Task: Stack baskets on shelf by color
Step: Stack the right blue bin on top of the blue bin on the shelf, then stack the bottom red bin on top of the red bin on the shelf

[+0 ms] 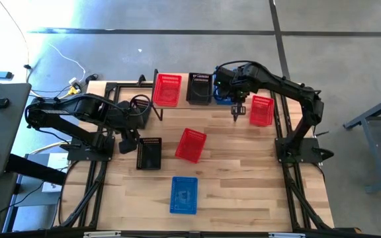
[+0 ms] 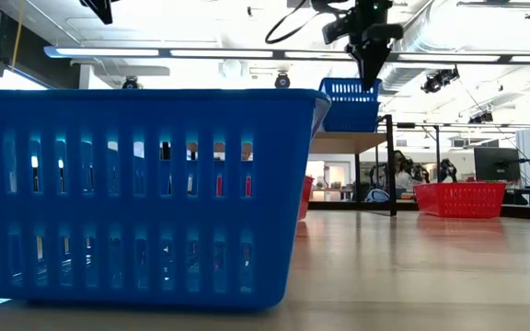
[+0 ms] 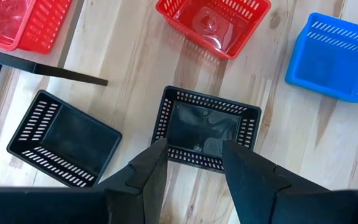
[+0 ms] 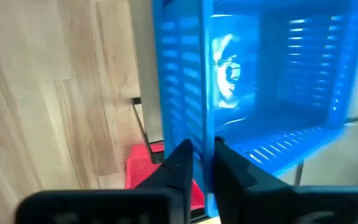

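The shelf point(image 1: 177, 106) stands along the table's far edge. On it sit a red basket point(image 1: 167, 89), a black basket point(image 1: 200, 88) and a blue basket point(image 2: 350, 103), the blue one at its right end. My right gripper point(image 4: 202, 149) is over the blue basket, shut on it. My left gripper point(image 3: 194, 149) is open and hovers above a black basket point(image 3: 207, 127) that rests on its base on the table's left half, touching nothing. A second black basket point(image 3: 64, 138) lies beside the shelf's left end. My right gripper holds the blue basket by one side wall near its rim point(image 4: 205, 134), one finger inside and one outside. The fingers point(image 2: 368, 69) come from above, pointing down. The basket is upright, its base at the shelf top point(image 2: 343, 142); whether it rests there I cannot tell.
On the tabletop lie a red basket point(image 1: 190, 145) at the centre, a red basket point(image 1: 262, 110) near the right arm's base, and a blue basket point(image 1: 183, 195) near the near edge, filling the low view's foreground point(image 2: 145, 193). Bare wood lies at the near left and right.
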You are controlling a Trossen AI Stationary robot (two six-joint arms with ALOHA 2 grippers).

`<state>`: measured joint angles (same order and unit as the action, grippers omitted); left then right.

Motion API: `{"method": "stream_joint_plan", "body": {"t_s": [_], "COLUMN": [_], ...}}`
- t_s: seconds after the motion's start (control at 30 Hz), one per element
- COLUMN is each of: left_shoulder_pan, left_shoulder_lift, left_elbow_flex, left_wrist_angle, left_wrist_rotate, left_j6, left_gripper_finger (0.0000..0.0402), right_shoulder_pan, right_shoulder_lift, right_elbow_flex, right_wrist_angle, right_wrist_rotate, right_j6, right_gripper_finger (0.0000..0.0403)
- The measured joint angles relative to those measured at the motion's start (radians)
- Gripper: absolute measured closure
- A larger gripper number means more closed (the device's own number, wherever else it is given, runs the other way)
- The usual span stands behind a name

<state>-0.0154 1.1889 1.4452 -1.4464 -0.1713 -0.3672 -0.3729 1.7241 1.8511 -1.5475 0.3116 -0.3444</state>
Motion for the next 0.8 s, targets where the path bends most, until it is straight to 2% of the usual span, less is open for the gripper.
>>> {"method": "stream_joint_plan", "body": {"t_s": [0.1,0.27,0.57,0.8], "left_shoulder_pan": [0.000,0.000,0.000,-0.001], "left_shoulder_lift": [0.000,0.000,0.000,0.000], "left_elbow_flex": [0.000,0.000,0.000,0.000], "left_wrist_angle": [0.000,0.000,0.001,0.007], "left_wrist_rotate": [0.000,0.000,0.001,0.004], "left_j6": [0.000,0.000,0.001,0.002], "left_gripper_finger": [0.0259,0.0259,0.0259,0.0259], "right_shoulder_pan": [0.001,0.012,0.058,0.109], "right_shoulder_lift": [0.000,-0.001,-0.016,-0.018], "right_elbow_flex": [0.000,0.000,0.008,0.110], "right_wrist_angle": [0.000,0.000,-0.010,-0.023], "right_wrist_rotate": [0.007,-0.067,-0.040,-0.033], "right_j6": [0.019,0.042,0.153,0.320], "right_gripper_finger": [0.0336,0.0314,0.0311,0.0311]}}
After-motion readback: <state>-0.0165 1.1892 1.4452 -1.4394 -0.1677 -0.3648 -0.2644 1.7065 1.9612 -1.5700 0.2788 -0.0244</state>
